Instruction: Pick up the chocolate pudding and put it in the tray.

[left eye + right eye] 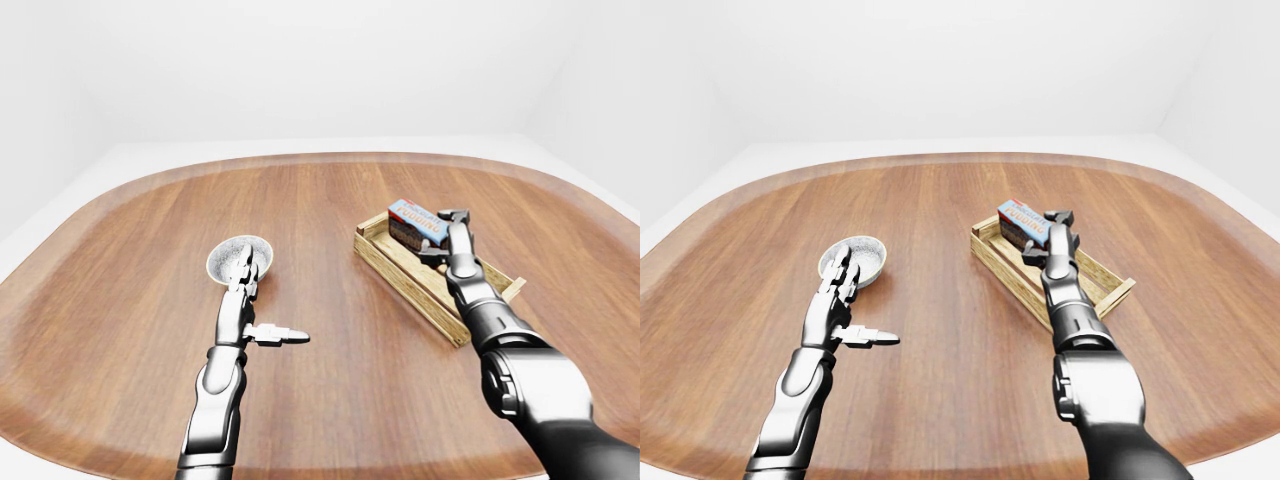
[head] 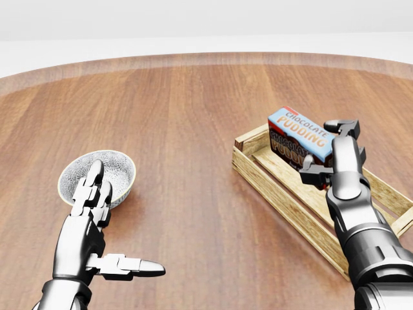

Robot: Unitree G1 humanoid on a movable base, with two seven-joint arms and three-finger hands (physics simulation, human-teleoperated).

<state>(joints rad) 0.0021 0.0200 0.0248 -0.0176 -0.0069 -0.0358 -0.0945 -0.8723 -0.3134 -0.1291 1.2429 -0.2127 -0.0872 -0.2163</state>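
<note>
- The chocolate pudding box (image 2: 300,139), lettered "CHOCOLATE PUDDING", is clasped by the right hand (image 2: 335,155) over the wooden tray (image 2: 277,187), at its upper-left end.
- The left hand (image 2: 93,223) hangs fingers spread beside the patterned bowl (image 2: 119,169).
- Bare wooden table (image 2: 187,129) spreads between bowl and tray.

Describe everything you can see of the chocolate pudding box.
The chocolate pudding box is a small rectangular carton with a light blue top face printed "CHOCOLATE PUDDING" in red and white, red edging and a dark brown side. It sits tilted over the upper-left end of the wooden tray, gripped by the right robot hand, whose fingers close around its right end. Whether its underside touches the tray slats cannot be told.
</note>
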